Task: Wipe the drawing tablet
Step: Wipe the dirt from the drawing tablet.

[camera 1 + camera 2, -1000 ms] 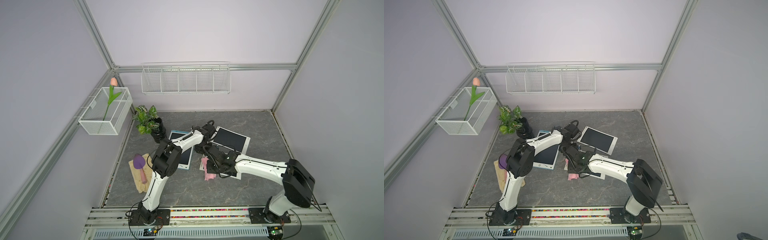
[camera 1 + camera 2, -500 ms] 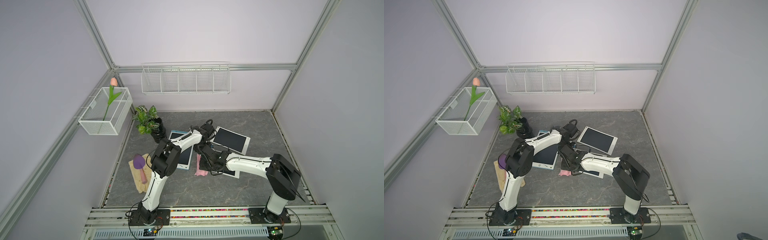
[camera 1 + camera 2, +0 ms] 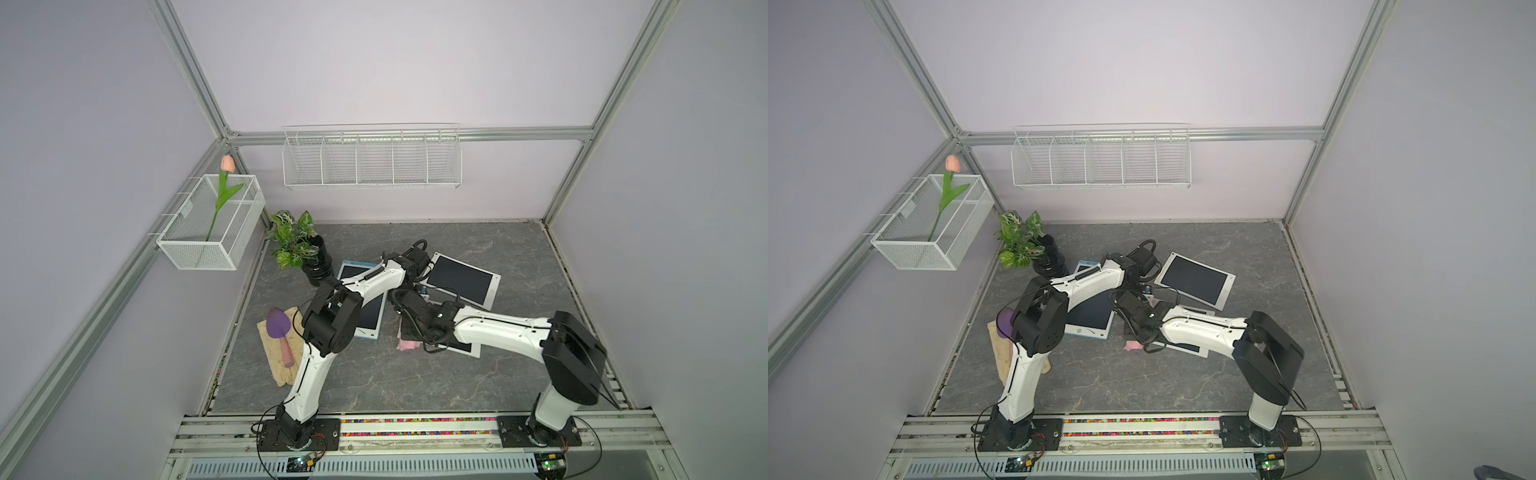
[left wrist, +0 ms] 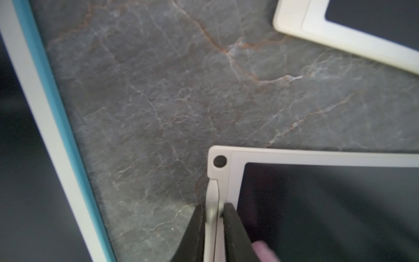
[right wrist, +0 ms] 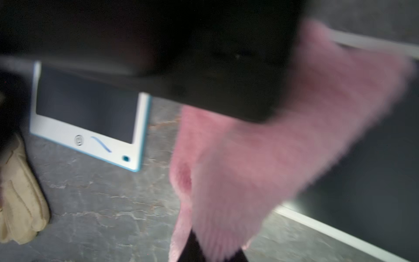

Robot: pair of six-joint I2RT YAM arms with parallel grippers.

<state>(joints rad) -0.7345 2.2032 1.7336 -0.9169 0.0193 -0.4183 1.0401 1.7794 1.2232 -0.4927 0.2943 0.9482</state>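
The grey, marble-veined tabletop (image 3: 415,382) carries a potted plant (image 3: 316,266) at its far left, and a pair of beige gloves (image 3: 282,365) lies flat nearer on that side. Three slates lie toward the middle: a blue-edged tablet (image 3: 369,322) left of centre, a white tablet (image 3: 459,280) farther off to the right, and a second white tablet (image 3: 465,348) just in front of it, partly hidden. A pink cloth (image 3: 408,344) shows at that one's near left corner, low over the stone.

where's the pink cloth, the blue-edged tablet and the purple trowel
pink cloth (image 5: 260,163), right wrist view, fabric middle
blue-edged tablet (image 5: 86,106), right wrist view, dark screen
purple trowel (image 3: 276,324), in a top view, blade
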